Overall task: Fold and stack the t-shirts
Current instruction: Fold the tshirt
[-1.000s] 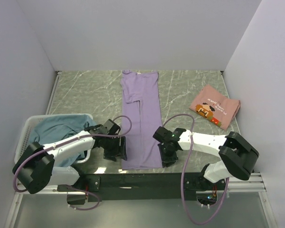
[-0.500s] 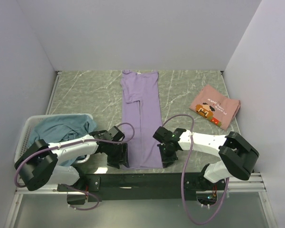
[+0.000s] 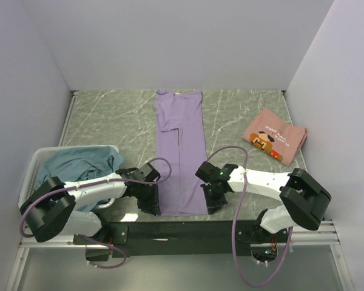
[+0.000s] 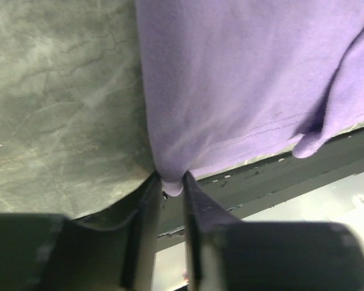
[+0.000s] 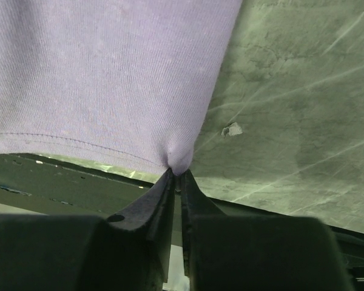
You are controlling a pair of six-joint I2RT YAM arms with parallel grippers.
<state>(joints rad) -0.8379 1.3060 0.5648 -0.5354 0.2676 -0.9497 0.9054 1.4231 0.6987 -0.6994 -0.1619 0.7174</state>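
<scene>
Light: even and soft from overhead in my top view, nothing dim.
Glare: pale sheen on the table just left of the near hem of the lavender t-shirt.
Shadows: faint, under the arms beside that hem.
Focus: my right wrist view shows the weave crisp; the right gripper below the hem blurs dark.

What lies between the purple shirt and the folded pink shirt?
Only bare marbled tabletop separates the purple shirt from the pink shirt, as the top view shows.
</scene>
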